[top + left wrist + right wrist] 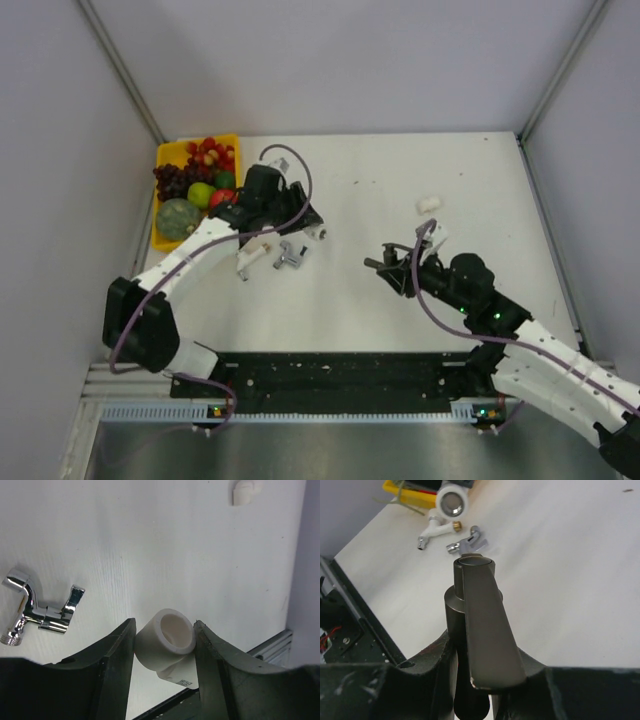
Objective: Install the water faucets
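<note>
Three taps and two white fittings are spread across the bench. A yellow tray (162, 232) of toy fruit sits at the far left corner. Near it, left of the bench's middle, a white-bodied tap (250, 259) lies on its side, with a chrome tap (290, 255) just beside it on the right, also lying flat. The left gripper (165, 630) reaches over this spot from the left edge. Its fingers are pinched on a short white plastic fitting (167, 645), one finger on each side, and the fitting's open bore faces the wrist camera. Right of the middle, the right gripper (482, 647) comes in from the near right corner. Its fingers are clamped round the body of a dark grey tap (480, 610), whose flat lever handle runs back towards the wrist camera. A second white fitting (428, 205) lies loose further right, nearer the far edge and well apart from both grippers.
</note>
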